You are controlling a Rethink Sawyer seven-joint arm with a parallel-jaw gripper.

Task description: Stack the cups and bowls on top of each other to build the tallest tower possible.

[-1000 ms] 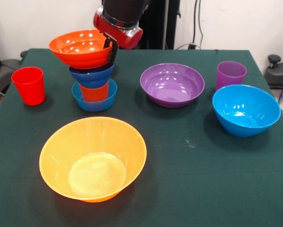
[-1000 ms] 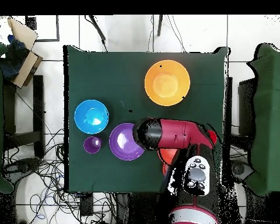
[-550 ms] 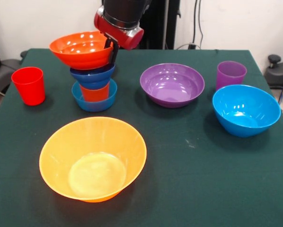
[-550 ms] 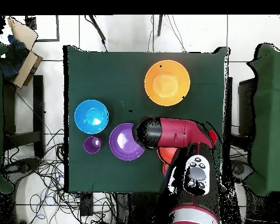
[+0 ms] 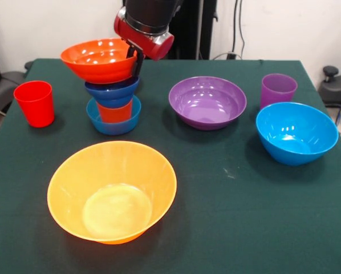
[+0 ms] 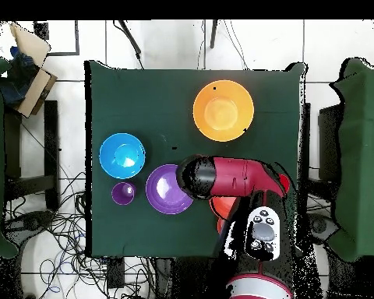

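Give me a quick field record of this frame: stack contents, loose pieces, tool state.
stack: small light blue bowl at base, orange-red cup, dark blue bowl, red-orange bowl on top
tool: at the red-orange bowl's rim; open or shut not visible
loose bowls: yellow-orange bowl, purple bowl, large light blue bowl
loose cups: red cup, purple cup
surface: green table

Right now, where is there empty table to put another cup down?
Bare cloth lies right of the yellow-orange bowl, below the light blue bowl and purple bowl. It is crowded around the stack under the red-orange bowl and beside the red cup.
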